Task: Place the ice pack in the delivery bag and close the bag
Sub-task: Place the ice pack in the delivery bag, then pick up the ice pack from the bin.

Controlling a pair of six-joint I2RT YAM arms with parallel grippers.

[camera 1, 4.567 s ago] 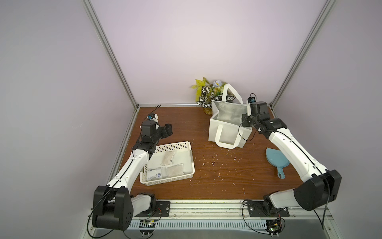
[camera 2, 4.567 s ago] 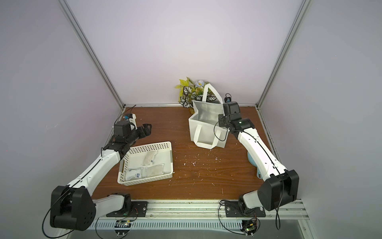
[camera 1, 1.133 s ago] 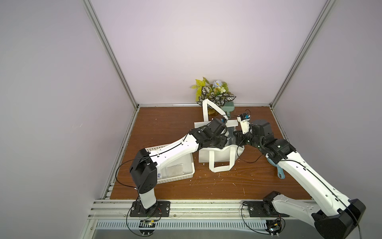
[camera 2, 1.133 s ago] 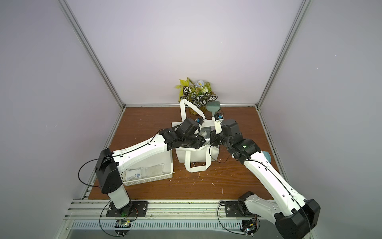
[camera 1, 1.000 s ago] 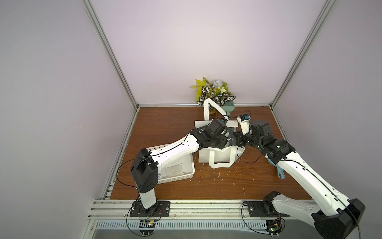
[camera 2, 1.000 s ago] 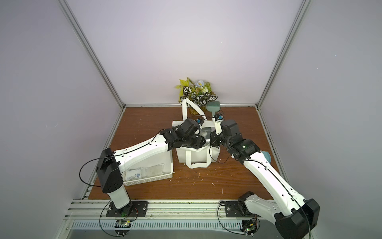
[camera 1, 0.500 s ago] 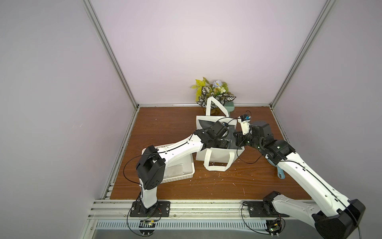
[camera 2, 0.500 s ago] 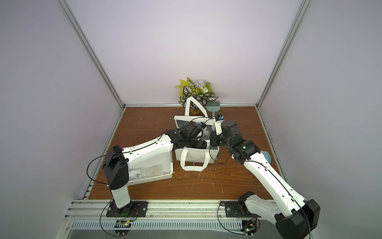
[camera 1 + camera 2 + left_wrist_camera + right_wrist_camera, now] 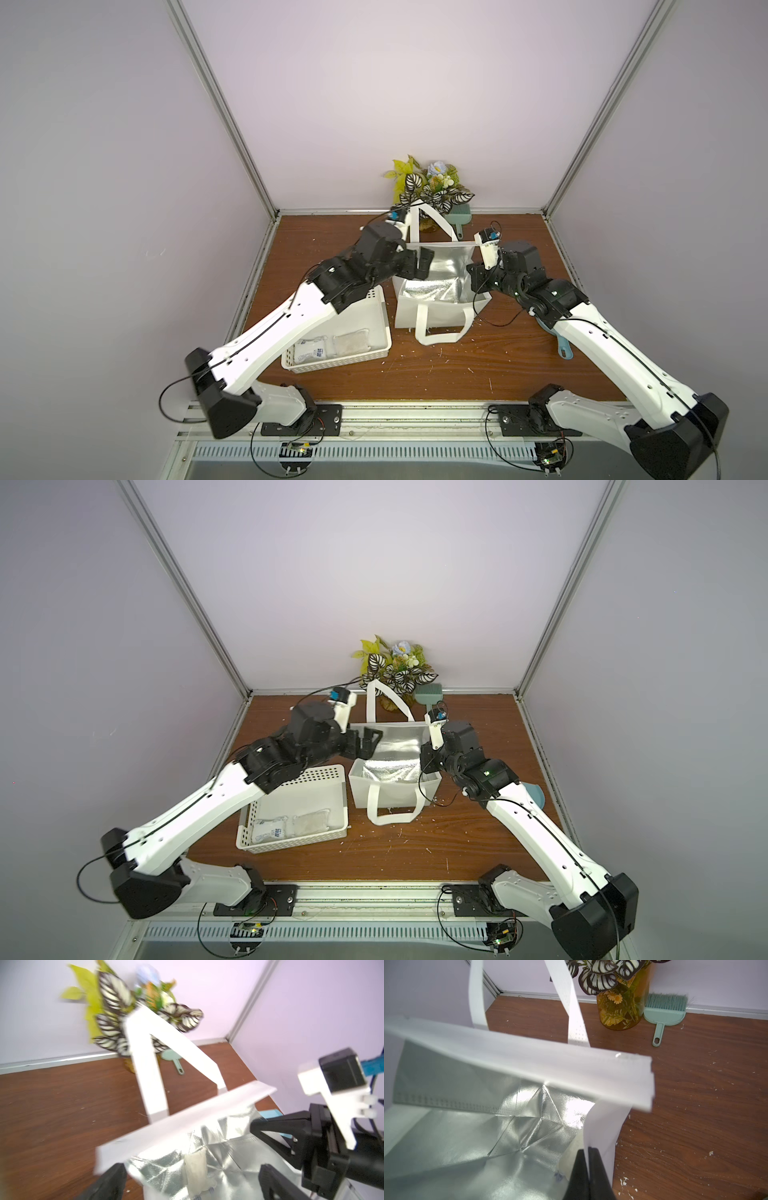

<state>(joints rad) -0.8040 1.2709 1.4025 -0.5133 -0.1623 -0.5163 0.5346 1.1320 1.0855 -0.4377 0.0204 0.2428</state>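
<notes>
The delivery bag stands open mid-table, silver lining showing. In the left wrist view a whitish ice pack leans on the foil inside it, free of both fingers. Its edge also shows in the right wrist view. My left gripper is open over the bag's left rim, holding nothing. My right gripper is shut on the bag's right wall and pinches the white fabric.
A white perforated basket left of the bag holds two more packs. A vase of flowers and a green brush stand behind the bag. A blue dustpan lies under my right arm. Crumbs dot the wood.
My left gripper has opened and let go of the ice pack, which now rests in the bag. The left arm has drawn back toward the bag's left rim. The right gripper keeps its hold.
</notes>
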